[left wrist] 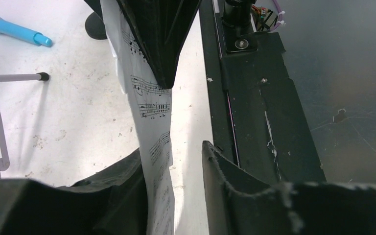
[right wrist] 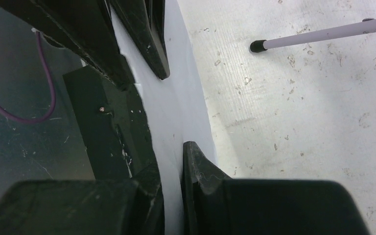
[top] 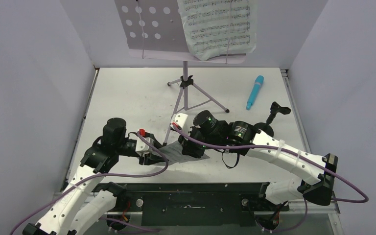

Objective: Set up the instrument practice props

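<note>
**Music stand** [top: 149, 27]: lilac, with its tripod legs spread on the tabletop [top: 127, 93] at the far middle. The perforated desk is raised, and one sheet-music page [top: 220, 27] rests on its right half.

**Loose page** [left wrist: 149, 98]: printed music, held on edge over the near tabletop between the two arms.

**Right pincer** [right wrist: 172, 156]: fingers clamped on the loose page.

**Left pincer** [left wrist: 172, 149]: fingers apart around the same page. The paper lies against one finger and a gap shows to the other.

**Microphone** [top: 255, 92]: turquoise-blue, lying flat at far right, apart from the tripod legs.

**Mic stand** [top: 275, 111]: black, upright, just nearer than the microphone and beside the right arm, with its clip on top.
</note>
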`<action>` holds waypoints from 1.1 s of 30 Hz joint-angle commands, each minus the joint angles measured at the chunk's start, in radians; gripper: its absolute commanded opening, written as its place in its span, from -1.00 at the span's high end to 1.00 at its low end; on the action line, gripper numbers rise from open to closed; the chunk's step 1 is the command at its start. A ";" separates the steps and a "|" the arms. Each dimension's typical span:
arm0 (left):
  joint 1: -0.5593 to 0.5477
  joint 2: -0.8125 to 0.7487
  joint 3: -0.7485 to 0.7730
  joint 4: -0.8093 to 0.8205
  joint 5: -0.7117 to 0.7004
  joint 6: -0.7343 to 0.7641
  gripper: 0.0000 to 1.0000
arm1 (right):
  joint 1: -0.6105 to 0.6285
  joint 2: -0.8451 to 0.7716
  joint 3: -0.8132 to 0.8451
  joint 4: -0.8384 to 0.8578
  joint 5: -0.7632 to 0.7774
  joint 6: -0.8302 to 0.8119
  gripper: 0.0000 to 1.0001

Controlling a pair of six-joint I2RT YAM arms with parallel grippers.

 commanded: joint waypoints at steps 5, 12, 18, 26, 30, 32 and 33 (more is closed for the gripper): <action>-0.006 0.000 -0.012 0.068 -0.008 -0.020 0.96 | 0.004 -0.024 0.047 0.051 0.018 0.017 0.80; -0.005 -0.046 -0.067 0.231 -0.101 -0.205 1.00 | -0.048 -0.058 0.005 0.099 0.064 0.090 0.40; -0.004 -0.091 -0.175 0.522 -0.136 -0.485 1.00 | -0.328 -0.178 -0.141 0.252 -0.180 0.177 -0.29; -0.002 -0.073 -0.351 1.093 -0.291 -1.000 1.00 | -0.599 -0.313 -0.307 0.472 -0.379 0.356 -0.80; -0.002 -0.068 -0.376 1.234 -0.411 -1.123 1.00 | -0.669 -0.380 -0.383 0.552 -0.402 0.434 -1.00; -0.001 -0.071 -0.383 1.308 -0.465 -1.171 1.00 | -0.691 -0.402 -0.424 0.597 -0.420 0.468 -0.87; 0.000 -0.074 -0.383 1.339 -0.487 -1.189 1.00 | -0.700 -0.410 -0.440 0.622 -0.432 0.487 -0.84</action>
